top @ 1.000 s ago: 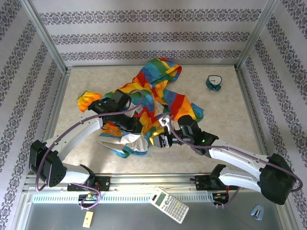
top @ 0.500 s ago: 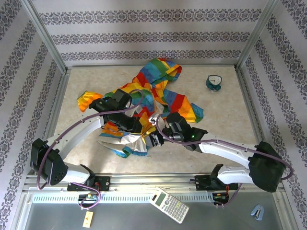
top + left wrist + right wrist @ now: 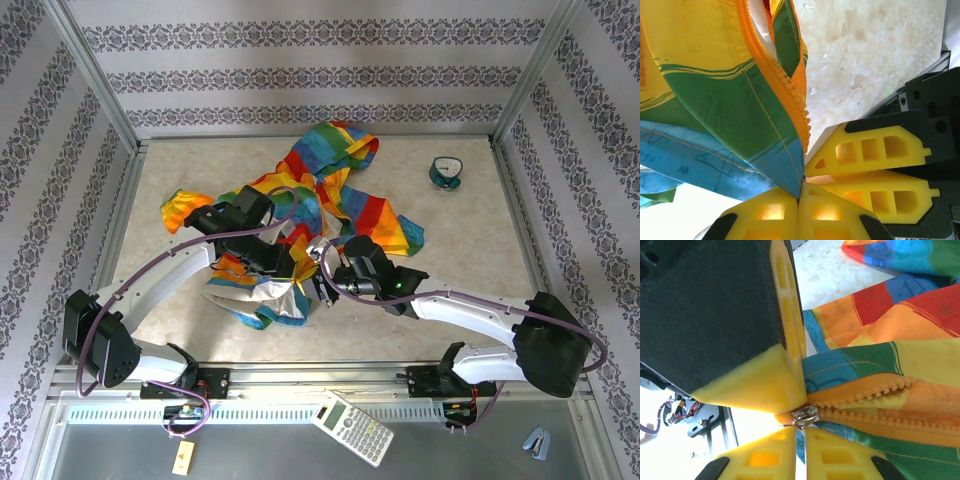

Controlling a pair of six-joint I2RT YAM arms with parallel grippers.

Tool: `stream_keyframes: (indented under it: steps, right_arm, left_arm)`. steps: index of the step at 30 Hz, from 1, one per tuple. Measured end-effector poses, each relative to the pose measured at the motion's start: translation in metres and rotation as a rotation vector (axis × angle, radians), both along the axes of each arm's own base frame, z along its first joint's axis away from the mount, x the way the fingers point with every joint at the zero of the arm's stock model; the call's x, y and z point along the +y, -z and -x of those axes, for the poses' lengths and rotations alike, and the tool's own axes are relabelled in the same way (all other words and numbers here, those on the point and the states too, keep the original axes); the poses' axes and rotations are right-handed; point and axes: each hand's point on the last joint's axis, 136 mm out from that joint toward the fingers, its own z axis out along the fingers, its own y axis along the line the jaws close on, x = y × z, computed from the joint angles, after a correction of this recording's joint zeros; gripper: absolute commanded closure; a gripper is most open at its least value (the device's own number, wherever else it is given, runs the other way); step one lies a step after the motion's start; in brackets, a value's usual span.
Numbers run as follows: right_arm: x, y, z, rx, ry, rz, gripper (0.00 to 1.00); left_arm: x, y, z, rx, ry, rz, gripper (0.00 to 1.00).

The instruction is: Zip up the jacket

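**Marbled tabletop, two tools crowded at the foot of the zipper**

Pale stone tabletop (image 3: 470,270) inside patterned walls carries the jacket (image 3: 330,165), which lies crumpled in the middle with an orange sleeve (image 3: 183,208) flung out to the left and the hood toward the back wall.

The left tool (image 3: 800,192) is closed on the jacket's lower front corner, with only a tip of green and blue cloth between its pads. Just beside it, almost touching, the right tool (image 3: 797,432) is still slightly open at the metal slider (image 3: 805,417) at the bottom of the orange zipper teeth (image 3: 875,387), which run away from it unmeshed. A small teal object (image 3: 445,172) sits well apart on the right.

The left hold looks shallow. Once the right tool closes, a hard pull could slip the slider out of the fingertips, or tear the hem corner from the left pads, leaving the zipper slack and bunching. Loose fabric beside the teeth could also jam the slider.
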Motion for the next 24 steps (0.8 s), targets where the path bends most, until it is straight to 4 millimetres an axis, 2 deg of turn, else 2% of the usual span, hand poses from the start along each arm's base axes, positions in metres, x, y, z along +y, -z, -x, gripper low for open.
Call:
stream_keyframes:
  steps: [3,5,9,18,21,24]
  right_arm:
    - [0.000,0.000,0.000,-0.020,-0.009,0.003,0.88]
    - [-0.001,0.001,0.000,-0.033,-0.015,0.005,0.81]
    - [-0.002,0.004,0.000,-0.059,-0.024,0.012,0.74]
    - [0.002,0.004,-0.004,-0.106,-0.032,0.010,0.65]
    - [0.003,0.009,-0.005,-0.110,-0.036,0.023,0.67]
    - [0.005,0.013,-0.005,-0.122,-0.049,0.035,0.82]
  left_arm:
    - [0.000,0.000,0.000,-0.002,-0.001,-0.001,1.00]
    - [0.000,0.000,0.000,-0.002,-0.001,-0.001,1.00]
    - [0.001,-0.001,0.002,0.004,0.000,-0.001,1.00]
    - [0.001,-0.001,0.002,0.005,0.000,-0.002,1.00]
    - [0.001,-0.001,0.002,0.006,0.000,-0.002,1.00]
    - [0.002,0.000,0.003,0.007,0.000,-0.004,1.00]
